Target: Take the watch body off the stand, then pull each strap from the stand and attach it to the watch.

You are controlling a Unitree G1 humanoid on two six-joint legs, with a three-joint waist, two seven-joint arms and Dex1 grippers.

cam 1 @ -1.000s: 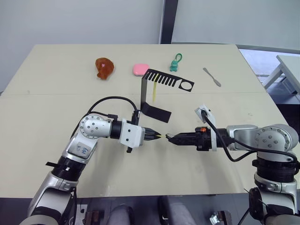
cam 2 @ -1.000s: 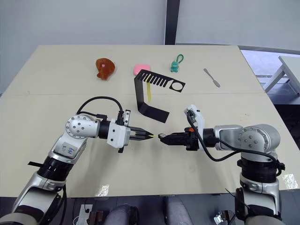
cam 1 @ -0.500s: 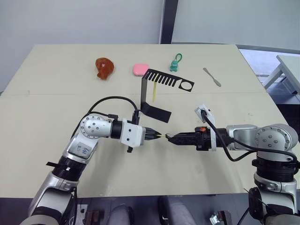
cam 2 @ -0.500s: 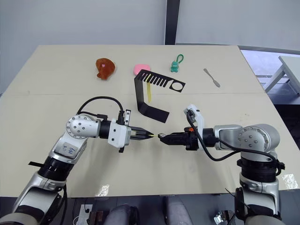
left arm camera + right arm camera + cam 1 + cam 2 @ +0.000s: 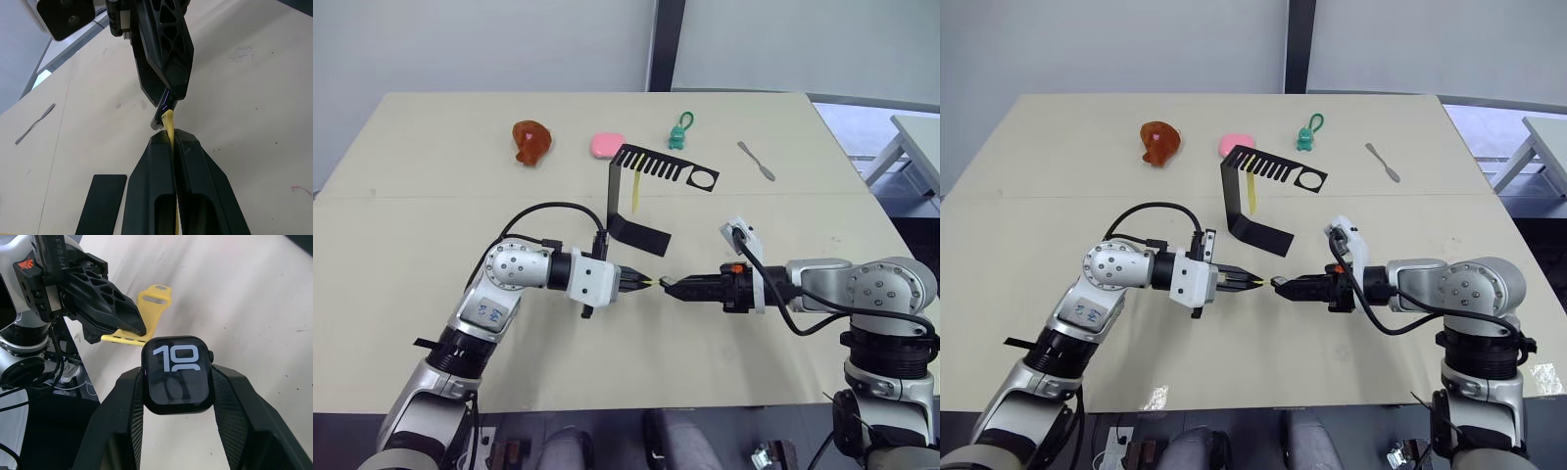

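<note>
Stand (image 5: 628,196): black bent sheet, flat base on the table (image 5: 411,225), upright rising to a slotted top arm with a ring hole at its far-right end; taken here as the landmark. Second strap (image 5: 634,191): yellow, hangs vertically from a slot of the top arm, just beside the upright, long axis up-and-down. First strap (image 5: 168,122): yellow, held in front of the stand's base, clear of it; long axis runs level along the left gripper's fingers, free tip pointing toward the right gripper. Left gripper (image 5: 641,282): in front of the base and slightly to its left, fingers pinched tight on the first strap, a good length of it protruding, with its wide slotted end. Watch body (image 5: 177,373): black squarish case, screen showing white numerals, held in front of the base and slightly to its right; its edge faces the strap tip, the two nearly touching; whether they actually meet cannot be told. Right gripper (image 5: 668,287): fingers closed on the watch body, one on each opposite side, pointing toward the left gripper. Other items, all behind the stand: orange-brown lump (image 5: 530,141) to the far left; pink pad (image 5: 605,145) just behind the top arm; teal keychain figure (image 5: 679,131) behind the ring end; grey spatula (image 5: 756,161) well to the right.
</note>
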